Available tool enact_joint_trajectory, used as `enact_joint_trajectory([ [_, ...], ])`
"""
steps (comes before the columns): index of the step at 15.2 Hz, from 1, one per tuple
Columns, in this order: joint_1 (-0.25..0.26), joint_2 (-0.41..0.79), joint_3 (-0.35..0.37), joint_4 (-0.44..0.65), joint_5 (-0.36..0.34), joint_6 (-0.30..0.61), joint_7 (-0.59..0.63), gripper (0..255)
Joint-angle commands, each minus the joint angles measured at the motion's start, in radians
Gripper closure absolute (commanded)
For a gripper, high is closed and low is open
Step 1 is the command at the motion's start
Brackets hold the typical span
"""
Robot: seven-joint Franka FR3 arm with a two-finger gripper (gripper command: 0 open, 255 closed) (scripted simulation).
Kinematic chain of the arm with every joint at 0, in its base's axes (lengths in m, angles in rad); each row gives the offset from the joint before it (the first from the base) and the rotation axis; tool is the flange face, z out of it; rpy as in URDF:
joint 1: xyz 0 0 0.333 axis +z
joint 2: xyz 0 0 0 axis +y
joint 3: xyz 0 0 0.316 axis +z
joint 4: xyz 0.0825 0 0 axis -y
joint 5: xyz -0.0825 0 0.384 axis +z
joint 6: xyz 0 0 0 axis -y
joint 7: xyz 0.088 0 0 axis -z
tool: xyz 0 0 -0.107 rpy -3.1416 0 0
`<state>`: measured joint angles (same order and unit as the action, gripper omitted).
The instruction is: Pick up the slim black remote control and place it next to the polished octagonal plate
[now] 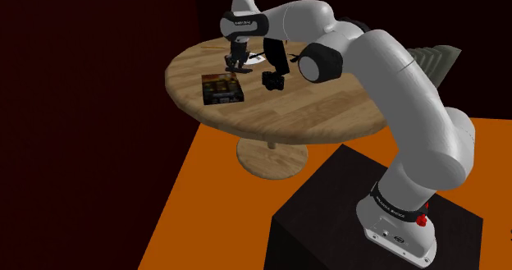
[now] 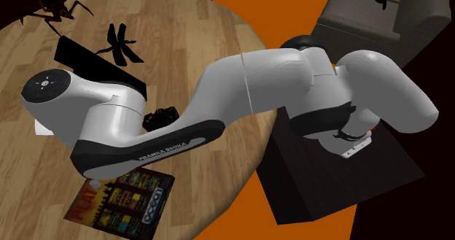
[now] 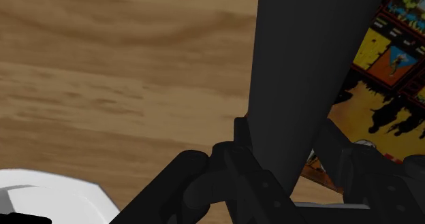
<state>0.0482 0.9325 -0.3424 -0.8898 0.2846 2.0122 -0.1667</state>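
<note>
A round wooden counter [image 1: 328, 112] on a pedestal stands on an orange floor [image 1: 217, 219] before dark walls. Near the counter's far edge the tool [image 1: 236, 61] hangs low, its fingers pinching the slim black remote [image 3: 306, 66]. A colourful game box [image 1: 223, 89] lies beside it, and a white octagonal plate [image 3: 54, 192] lies near on the other side.

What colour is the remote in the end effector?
Plain black remote, best in the wrist view.
</note>
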Motion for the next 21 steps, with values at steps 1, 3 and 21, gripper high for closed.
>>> enact_joint_trajectory([
  [1,0.001,0.007,0.002,-0.015,0.002,0.022,-0.003,255],
  [3,0.004,0.011,0.003,-0.035,0.005,0.046,-0.005,255],
  [21,-0.032,0.179,0.018,0.191,0.011,-0.005,0.029,0],
])
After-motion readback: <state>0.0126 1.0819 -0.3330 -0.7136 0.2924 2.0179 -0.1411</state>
